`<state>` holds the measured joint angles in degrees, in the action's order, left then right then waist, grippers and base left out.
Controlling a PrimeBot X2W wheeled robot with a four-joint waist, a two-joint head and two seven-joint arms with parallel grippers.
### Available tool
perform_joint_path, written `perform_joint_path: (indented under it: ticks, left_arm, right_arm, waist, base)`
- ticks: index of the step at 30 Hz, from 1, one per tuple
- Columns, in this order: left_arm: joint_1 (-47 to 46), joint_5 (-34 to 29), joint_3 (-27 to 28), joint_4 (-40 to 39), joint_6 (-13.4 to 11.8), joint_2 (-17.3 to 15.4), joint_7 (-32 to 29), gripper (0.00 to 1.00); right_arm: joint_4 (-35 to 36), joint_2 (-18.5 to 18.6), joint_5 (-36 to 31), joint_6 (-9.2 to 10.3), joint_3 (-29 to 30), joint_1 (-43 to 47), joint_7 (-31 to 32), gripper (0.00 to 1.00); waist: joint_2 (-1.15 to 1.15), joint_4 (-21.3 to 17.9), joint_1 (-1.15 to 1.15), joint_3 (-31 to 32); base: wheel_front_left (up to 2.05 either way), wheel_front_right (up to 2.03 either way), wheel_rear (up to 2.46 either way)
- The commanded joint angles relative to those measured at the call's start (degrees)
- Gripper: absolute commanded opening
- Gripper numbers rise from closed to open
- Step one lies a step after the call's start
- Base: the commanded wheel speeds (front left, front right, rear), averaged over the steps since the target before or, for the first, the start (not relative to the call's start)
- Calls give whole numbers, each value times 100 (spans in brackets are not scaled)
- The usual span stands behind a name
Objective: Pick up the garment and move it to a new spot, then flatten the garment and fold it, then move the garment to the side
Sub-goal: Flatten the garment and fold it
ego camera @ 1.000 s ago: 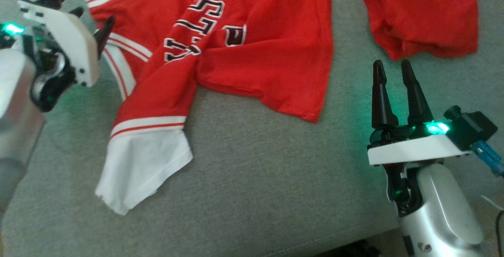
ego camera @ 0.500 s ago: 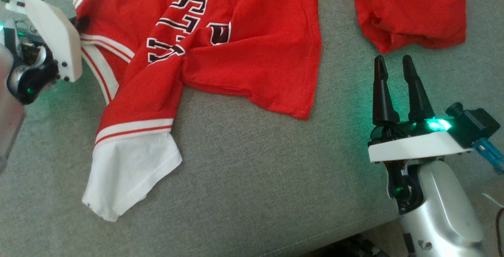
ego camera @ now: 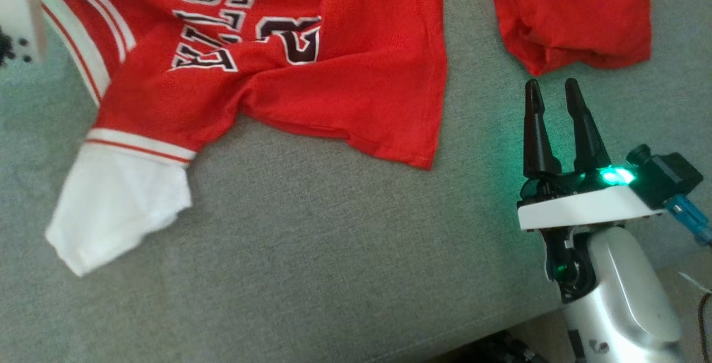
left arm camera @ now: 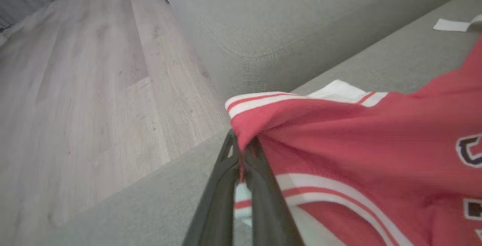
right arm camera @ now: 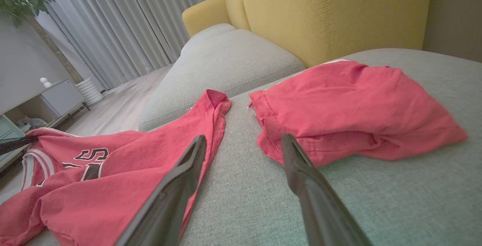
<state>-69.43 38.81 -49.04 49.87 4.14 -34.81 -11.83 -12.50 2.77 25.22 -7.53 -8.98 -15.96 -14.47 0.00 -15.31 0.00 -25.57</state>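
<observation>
We are pinching the garment by its striped edge, with our left gripper closed on the cloth at the left wrist view's lower centre. The garment is sprawling across the head view's upper left on the grey sofa, and our right gripper is hovering open at the lower right.

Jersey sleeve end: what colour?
The sleeve end is white, past red-and-white stripes; clearest in head view.

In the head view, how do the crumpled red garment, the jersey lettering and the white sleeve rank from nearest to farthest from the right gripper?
1. The crumpled red garment, just ahead of the right gripper.
2. The jersey lettering, well to the left.
3. The white sleeve, at the far left.
</observation>
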Motion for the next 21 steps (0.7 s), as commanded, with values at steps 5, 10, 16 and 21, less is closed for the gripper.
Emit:
perform_joint_path:
  ticks: [5,10,16,21]
  left_arm:
    - [-641,-370,162,237,-264,-284,703,0]
    - [-909,-656,155,564,-617,-193,1607,100]
    - [-846,-605,151,994,-565,122,2123,100]
    - [-557,-259,373,1110,-404,411,2471,100]
  right_arm:
    - [170,10,58,4,-145,-82,-52,100]
    - [183,10,39,4,-147,-60,-52,100]
    - [161,10,-48,4,-114,-56,-52,100]
    - [121,10,-123,4,-22,-48,-52,100]
  waist:
    - [0,-17,0,0]
    - [0,27,0,-19]
    - [0,225,0,103]
    - [0,454,0,358]
  base:
    - [0,0,0]
    - [0,0,0]
    - [0,0,0]
    - [0,0,0]
